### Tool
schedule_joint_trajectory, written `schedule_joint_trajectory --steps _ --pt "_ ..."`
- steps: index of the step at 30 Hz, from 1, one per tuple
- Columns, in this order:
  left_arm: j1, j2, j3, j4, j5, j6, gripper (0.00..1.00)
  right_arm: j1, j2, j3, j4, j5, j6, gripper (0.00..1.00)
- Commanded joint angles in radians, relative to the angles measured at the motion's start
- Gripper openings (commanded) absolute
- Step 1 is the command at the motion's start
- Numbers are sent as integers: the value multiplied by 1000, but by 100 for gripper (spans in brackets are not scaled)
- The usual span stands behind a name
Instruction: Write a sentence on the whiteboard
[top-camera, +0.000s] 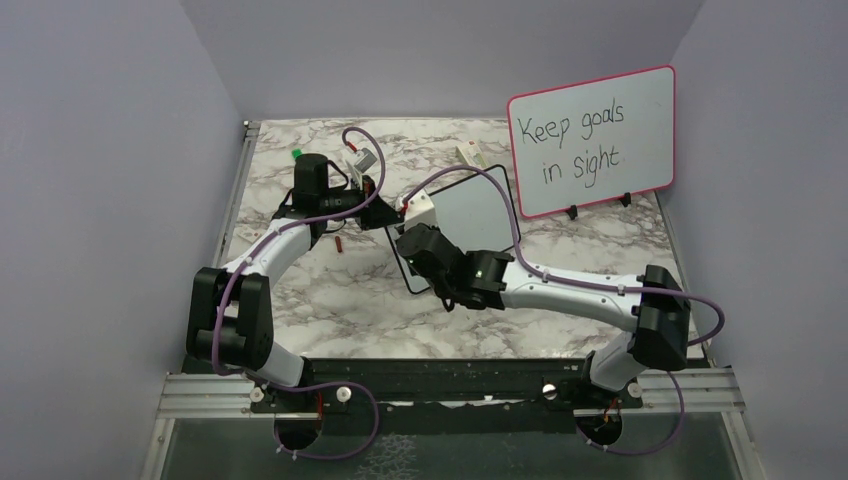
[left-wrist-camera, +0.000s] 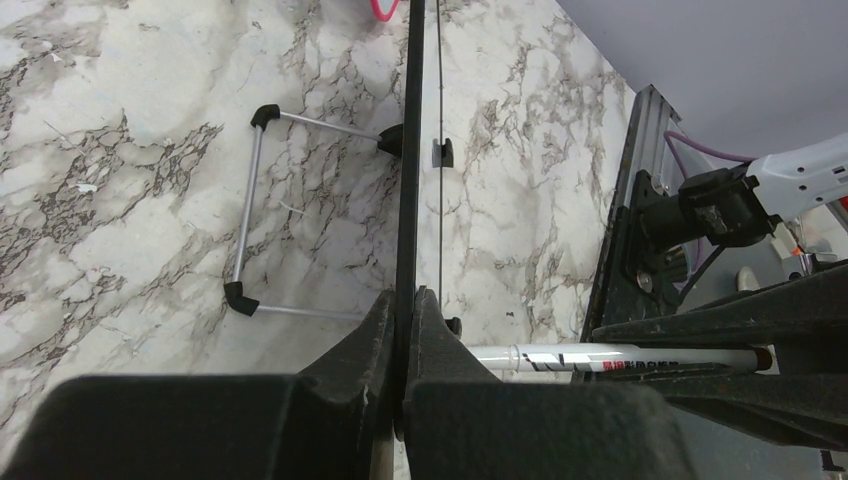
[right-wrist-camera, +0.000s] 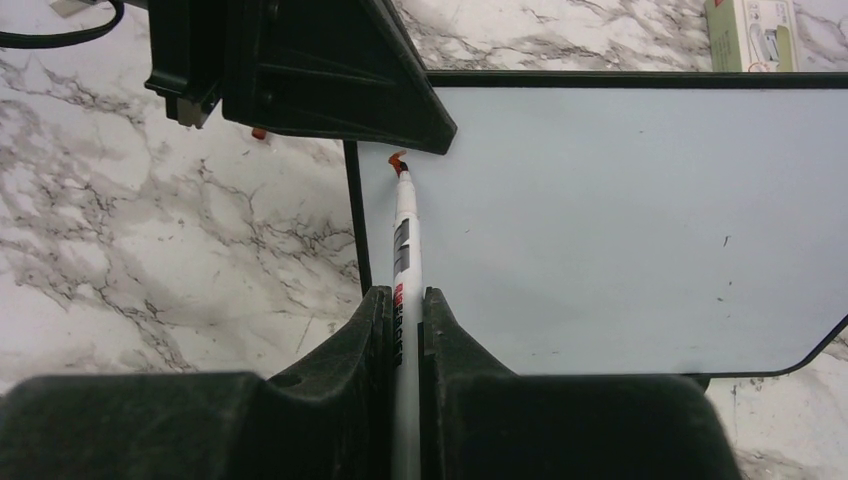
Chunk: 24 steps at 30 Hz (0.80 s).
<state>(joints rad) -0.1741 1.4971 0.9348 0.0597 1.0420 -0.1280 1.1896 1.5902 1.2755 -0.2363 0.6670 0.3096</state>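
Right gripper (right-wrist-camera: 403, 296) jaws clenched on white marker (right-wrist-camera: 404, 235). Marker tip touches whiteboard (right-wrist-camera: 620, 230) near its left edge, red stroke (right-wrist-camera: 397, 157) at tip. Left gripper (left-wrist-camera: 404, 300) jaws clamped on whiteboard's black frame. Whiteboard is held above mid-table (top-camera: 330, 300). Pink-framed board (top-camera: 590, 140) with black writing stands behind, far right.

The marble table (top-camera: 330, 300) bears the pink-framed board (top-camera: 590, 140) and a small box (top-camera: 468, 154).
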Motion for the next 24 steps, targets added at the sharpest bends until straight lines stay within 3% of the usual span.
schedule_joint_trajectory --steps 1,11,24 --pt "-27 39 -17 -101 -46 56 0 -19 -16 -36 12 87 25 1" --pt "-27 43 -17 -104 -48 58 0 -30 -45 -70 21 105 45 1" --pt "-27 46 -14 -112 -55 62 0 -31 -39 -59 -70 21 83 1"
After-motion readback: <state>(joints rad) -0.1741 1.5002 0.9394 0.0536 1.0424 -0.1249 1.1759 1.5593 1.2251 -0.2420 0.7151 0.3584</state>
